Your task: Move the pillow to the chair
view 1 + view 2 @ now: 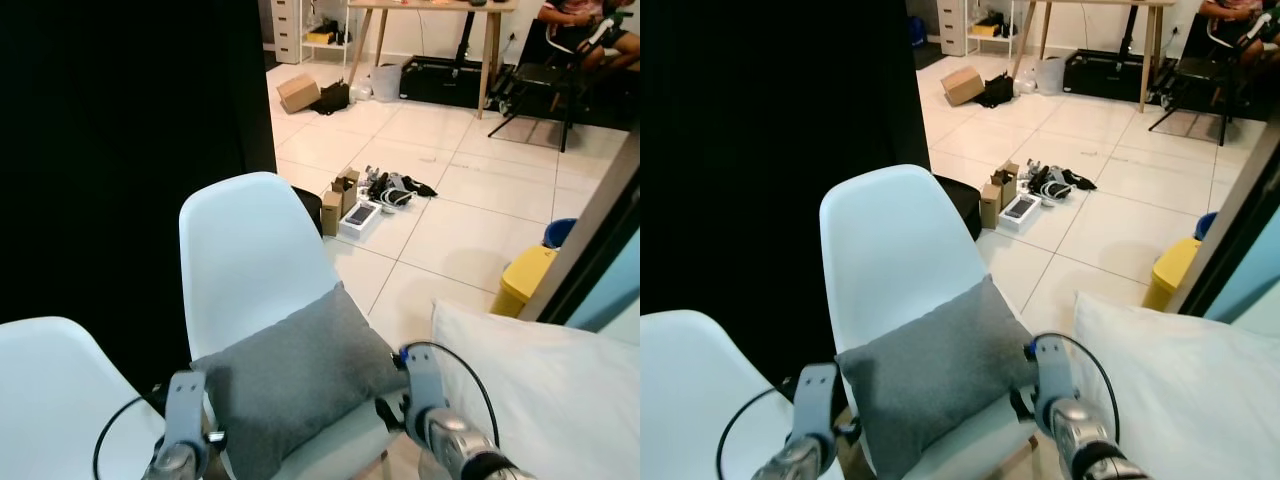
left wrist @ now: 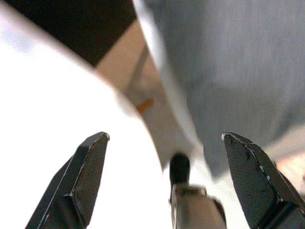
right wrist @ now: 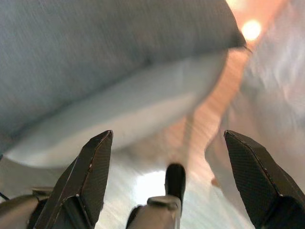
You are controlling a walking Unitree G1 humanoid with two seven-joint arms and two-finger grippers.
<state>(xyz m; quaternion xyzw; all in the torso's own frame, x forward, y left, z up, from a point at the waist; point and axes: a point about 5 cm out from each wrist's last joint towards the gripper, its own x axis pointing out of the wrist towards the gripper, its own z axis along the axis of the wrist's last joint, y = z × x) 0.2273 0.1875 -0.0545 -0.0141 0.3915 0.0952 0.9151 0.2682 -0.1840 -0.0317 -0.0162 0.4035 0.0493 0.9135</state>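
Leaning against the white plastic chair [image 1: 250, 250] back, the grey fabric pillow [image 1: 295, 375] is sitting on its seat; both grippers, left gripper [image 2: 164, 179] and right gripper [image 3: 167, 179], are gaping wide beside it, and brushing it while withdrawing could be tipping it off.

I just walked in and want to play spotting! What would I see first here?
First, the soft grey fabric pillow leaning on the seat of the white plastic shell chair right in front. The left gripper and right gripper are open beside it, and small boxes and cables lie on the tiled floor behind.
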